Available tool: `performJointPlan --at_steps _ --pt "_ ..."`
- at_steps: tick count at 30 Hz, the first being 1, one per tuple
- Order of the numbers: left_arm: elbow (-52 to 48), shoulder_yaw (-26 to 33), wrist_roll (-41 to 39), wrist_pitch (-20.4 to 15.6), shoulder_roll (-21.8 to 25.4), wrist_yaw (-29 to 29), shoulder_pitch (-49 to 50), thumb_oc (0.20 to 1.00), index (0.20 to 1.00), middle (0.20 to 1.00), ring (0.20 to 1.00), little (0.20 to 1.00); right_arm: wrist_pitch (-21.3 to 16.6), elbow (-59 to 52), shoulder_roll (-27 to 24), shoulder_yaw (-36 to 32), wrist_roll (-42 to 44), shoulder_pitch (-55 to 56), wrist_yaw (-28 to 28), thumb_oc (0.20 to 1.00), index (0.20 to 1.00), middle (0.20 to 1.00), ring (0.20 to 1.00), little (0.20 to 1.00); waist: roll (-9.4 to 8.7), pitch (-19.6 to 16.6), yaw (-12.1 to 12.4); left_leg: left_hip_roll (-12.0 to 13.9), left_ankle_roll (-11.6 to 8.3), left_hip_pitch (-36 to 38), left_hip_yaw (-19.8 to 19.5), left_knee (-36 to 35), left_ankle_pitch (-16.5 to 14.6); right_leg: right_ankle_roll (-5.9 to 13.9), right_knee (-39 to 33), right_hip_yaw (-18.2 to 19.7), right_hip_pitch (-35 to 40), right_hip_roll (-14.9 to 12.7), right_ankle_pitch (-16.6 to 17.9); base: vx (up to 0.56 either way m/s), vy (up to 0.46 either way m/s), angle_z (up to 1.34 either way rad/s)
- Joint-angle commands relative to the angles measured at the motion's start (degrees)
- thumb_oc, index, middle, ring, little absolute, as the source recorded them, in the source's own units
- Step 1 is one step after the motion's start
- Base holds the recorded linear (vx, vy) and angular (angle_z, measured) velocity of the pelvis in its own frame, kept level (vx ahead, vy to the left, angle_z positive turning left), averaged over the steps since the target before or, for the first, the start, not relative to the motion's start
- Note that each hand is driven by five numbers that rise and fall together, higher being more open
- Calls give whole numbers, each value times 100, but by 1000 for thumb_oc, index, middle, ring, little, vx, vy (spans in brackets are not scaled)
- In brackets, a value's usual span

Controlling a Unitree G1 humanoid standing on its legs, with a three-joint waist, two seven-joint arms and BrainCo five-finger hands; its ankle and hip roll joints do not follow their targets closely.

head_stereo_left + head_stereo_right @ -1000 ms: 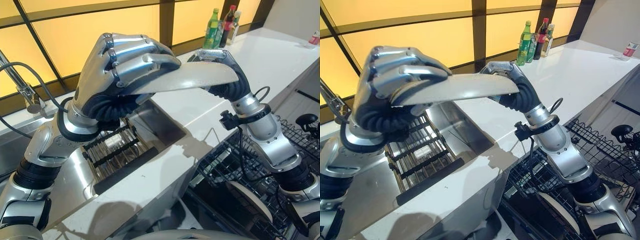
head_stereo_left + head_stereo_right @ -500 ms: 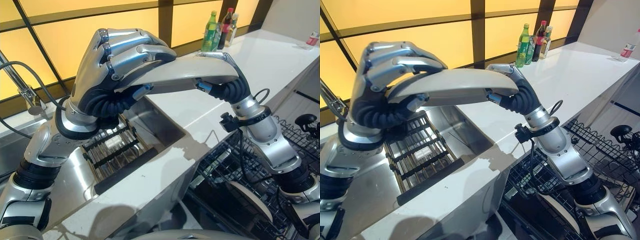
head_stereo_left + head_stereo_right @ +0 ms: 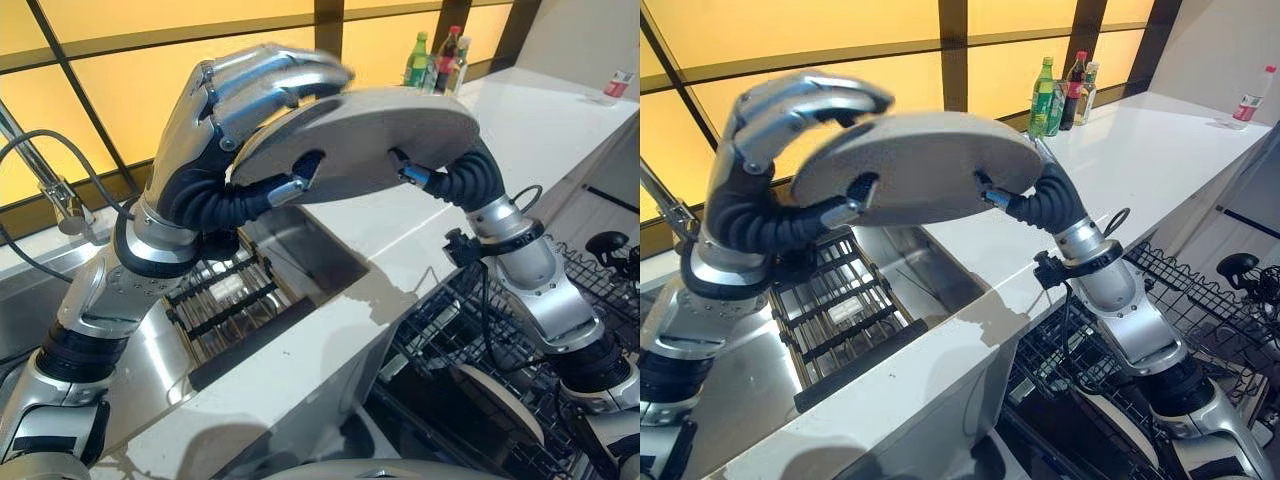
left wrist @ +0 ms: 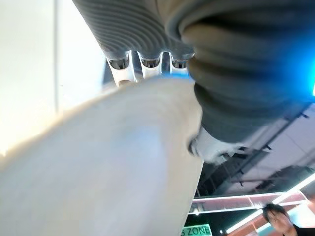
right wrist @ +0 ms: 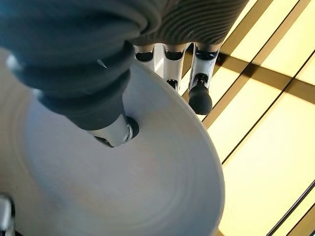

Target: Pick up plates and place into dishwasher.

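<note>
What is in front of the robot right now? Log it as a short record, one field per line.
held item: plate, tilted, inner face toward the head camera
left hand: fingers curled over the plate's rim, thumb under it
right hand: thumb on the plate's face, fingers behind its far rim
below plate: sink with a slatted rack
lower right: open dishwasher rack, a plate already in it
far counter: bottles
</note>
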Motion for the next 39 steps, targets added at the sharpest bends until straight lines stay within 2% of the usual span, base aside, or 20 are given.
performJointPlan --at_steps 1,8,15,19,21,27,32,36,39 --pt "330 259 -635 270 -204 118 80 1000 1000 1000 1000 1000 -228 -129 159 -459 -3 -88 -196 200 200 200 200 200 2 -246 -7 67 22 -335 104 96 -113 418 934 38 80 -317 -1035 0 0 0" --pt "324 634 -372 509 -347 475 274 1000 1000 1000 1000 1000 -141 -179 156 -641 -49 52 -142 200 200 200 200 200 -7 -261 -21 81 -7 -343 93 90 -104 413 888 55 98 -318 -1026 0 0 0" --pt "365 950 -322 487 -325 725 465 1000 1000 1000 1000 1000 -99 -74 67 -863 -435 284 -287 200 200 200 200 200 -13 -258 -42 86 -12 -336 105 82 -116 421 901 57 80 -342 -1026 0 0 0" --pt "421 1292 -388 499 -295 958 715 1000 1000 1000 1000 1000 88 225 -137 -1248 -915 637 -634 200 200 200 200 200 -41 -252 -134 92 3 -304 193 79 -154 444 897 131 46 -357 -1007 0 0 0" --pt "585 1540 -567 483 -259 1060 901 1000 1000 1000 1000 1000 59 547 -195 -1452 -840 851 -698 200 200 200 200 200 -46 -234 -211 103 30 -259 288 79 -180 450 907 196 22 -352 -993 10 1 -2" --pt "842 2214 -847 750 -333 1192 1501 1000 1000 1000 1000 1000 239 1111 -127 -1909 -1248 1509 -862 200 200 200 200 200 -62 -182 -464 78 143 -94 587 126 -299 483 901 552 -29 -346 -918 70 4 -28" --pt "956 2743 -1286 866 -522 995 2018 1000 1000 1000 1000 1000 431 1623 -89 -2370 -1656 2038 -1167 200 200 200 200 200 -92 -114 -578 31 214 -12 718 147 -353 539 839 734 -48 -390 -805 90 -44 -26" --pt "987 2908 -1432 868 -618 700 2284 1000 1000 1000 1000 1000 642 2027 2 -2577 -2111 2277 -1466 200 200 200 200 200 -114 -44 -610 -9 245 -37 735 176 -374 575 782 805 -85 -428 -719 82 -85 -22" --pt "980 2845 -1421 883 -589 660 2286 1000 1000 1000 1000 1000 743 2236 -25 -2584 -2082 2275 -1603 200 200 200 200 200 -101 57 -611 -39 264 -135 691 270 -458 580 797 871 -140 -435 -766 16 -86 -6"
